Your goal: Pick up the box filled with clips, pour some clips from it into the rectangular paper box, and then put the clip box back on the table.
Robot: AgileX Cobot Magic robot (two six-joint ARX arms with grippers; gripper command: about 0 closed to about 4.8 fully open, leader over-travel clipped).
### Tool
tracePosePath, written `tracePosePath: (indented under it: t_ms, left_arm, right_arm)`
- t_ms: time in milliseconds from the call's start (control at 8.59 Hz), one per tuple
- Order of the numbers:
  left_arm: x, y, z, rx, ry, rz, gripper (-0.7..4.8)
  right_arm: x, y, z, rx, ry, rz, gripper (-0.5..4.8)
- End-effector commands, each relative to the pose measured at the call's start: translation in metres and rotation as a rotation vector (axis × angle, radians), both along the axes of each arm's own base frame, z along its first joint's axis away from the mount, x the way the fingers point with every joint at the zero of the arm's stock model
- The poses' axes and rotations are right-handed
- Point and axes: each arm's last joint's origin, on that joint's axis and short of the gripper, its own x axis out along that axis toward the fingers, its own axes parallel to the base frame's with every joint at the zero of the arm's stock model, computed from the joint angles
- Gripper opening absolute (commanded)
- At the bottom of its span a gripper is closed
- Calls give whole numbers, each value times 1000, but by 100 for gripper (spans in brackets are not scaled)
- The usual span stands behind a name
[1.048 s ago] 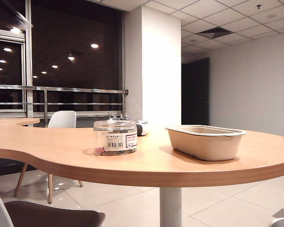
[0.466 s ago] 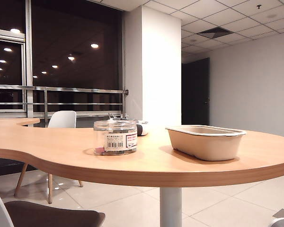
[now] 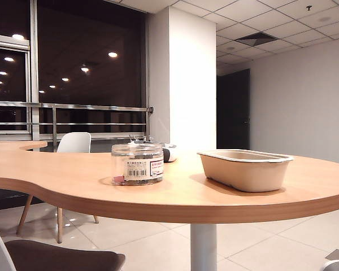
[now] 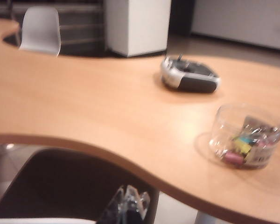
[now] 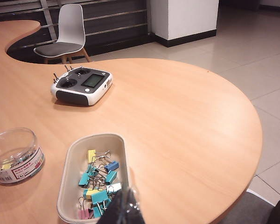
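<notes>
The box filled with clips (image 3: 137, 164), a clear round jar with a barcode label, stands upright on the table (image 3: 62, 175), left of the rectangular paper box (image 3: 246, 168). Neither arm shows in the exterior view. In the left wrist view my left gripper (image 4: 129, 198) is shut and empty. It hangs off the table's (image 4: 84, 102) curved edge, well apart from the jar (image 4: 245, 137), which holds a few clips (image 4: 241, 145). My right gripper (image 5: 126, 200) is shut and empty well above and short of the tray (image 5: 72, 161). Several coloured clips (image 5: 99, 179) lie in the tray. The jar (image 5: 16, 156) stands beside it.
A white and dark grey handheld controller (image 5: 81, 86) lies on the table beyond the jar and tray. A white chair (image 5: 67, 28) stands behind the table. A dark chair seat (image 4: 56, 182) sits below the table edge by my left gripper.
A blurred streak at the top left of the exterior view one second ago is gone. The jar and tray have not moved.
</notes>
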Motion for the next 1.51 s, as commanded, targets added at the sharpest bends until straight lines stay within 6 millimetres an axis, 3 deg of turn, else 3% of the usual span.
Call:
tracePosePath:
  t_ms: [116, 582, 932, 1048, 1514]
  left_arm:
    - [0, 3, 0, 78, -3, 102, -6]
    - [0, 3, 0, 74, -6, 110, 29]
    - [0, 3, 0, 74, -6, 110, 29]
    - [0, 3, 0, 74, -6, 110, 29]
    - [0, 3, 0, 74, -6, 110, 29]
  right_arm:
    - [0, 0, 2, 8, -16, 0, -5]
    - [0, 0, 2, 8, -16, 0, -5]
    - [-5, -9, -62, 23, -104, -83, -5]
    - [-6, -21, -115, 19, -95, -195, -5]
    - [-6, -21, -117, 17, -85, -200, -5]
